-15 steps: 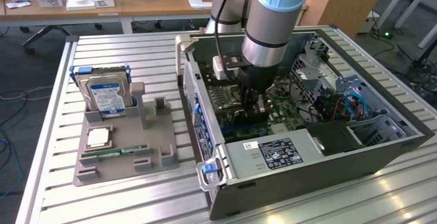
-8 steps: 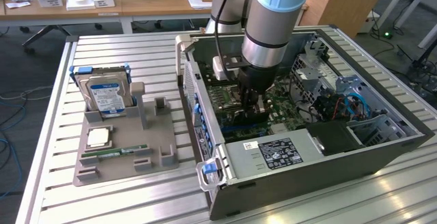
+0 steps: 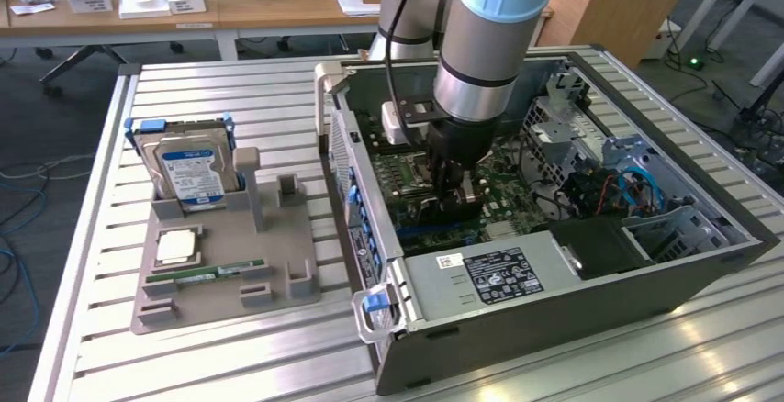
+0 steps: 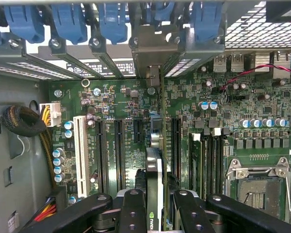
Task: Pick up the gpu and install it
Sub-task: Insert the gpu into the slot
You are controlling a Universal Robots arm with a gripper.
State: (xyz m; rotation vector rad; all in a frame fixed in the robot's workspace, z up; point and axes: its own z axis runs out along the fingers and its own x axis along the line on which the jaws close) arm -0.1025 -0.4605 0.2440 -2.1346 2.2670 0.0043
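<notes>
Gripper: black fingers pinching the gpu edge-on, card upright, down inside the open computer case.

Gpu: a green logo mark on its edge between the fingers; silvery bracket far end-on at the case's rear slot openings, under the blue retaining clips. Card over the motherboard, between black expansion slots to either side.

Around the card, wrist view: white slot, braided black cable loop, bare CPU socket, red wire.

Exterior view, nearest first: power supply at 6 o'clock of the gripper, white label, text unreadable. Grey tray at 9 o'clock, outside the case: green RAM stick, CPU chip, blue-labelled hard drive standing in a holder. Wooden desk farthest, at 11 o'clock.
</notes>
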